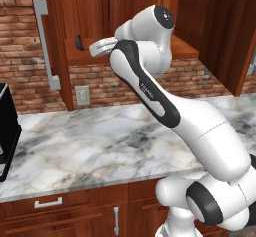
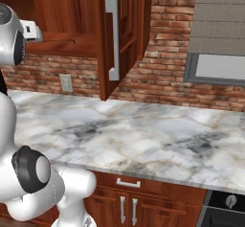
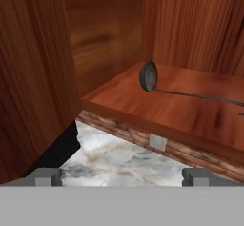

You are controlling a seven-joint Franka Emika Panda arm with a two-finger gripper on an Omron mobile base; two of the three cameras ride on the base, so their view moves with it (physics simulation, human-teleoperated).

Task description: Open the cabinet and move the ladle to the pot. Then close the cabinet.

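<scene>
The cabinet (image 1: pixel 120 11) hangs on the brick wall with both doors swung open. Its left door (image 1: pixel 50 36) carries a long silver bar handle. On the cabinet's bottom shelf (image 3: pixel 162 106) lies the ladle (image 3: pixel 148 76), dark grey, bowl standing on edge and thin handle running off to the right. In the left base view the ladle's bowl (image 1: pixel 79 42) shows at the shelf's left end. My gripper (image 3: pixel 121 177) is open, fingertips wide apart with nothing between them. It hovers in front of the shelf edge, a short way from the ladle (image 1: pixel 95 48). The pot is out of view.
A marble counter (image 1: pixel 100 141) runs under the cabinet, with a wall outlet (image 1: pixel 82 95) above it. A black appliance (image 1: pixel 7 131) stands at the counter's left end. The right door (image 2: pixel 119 39) juts out over the counter. A window (image 2: pixel 220 65) lies to the right.
</scene>
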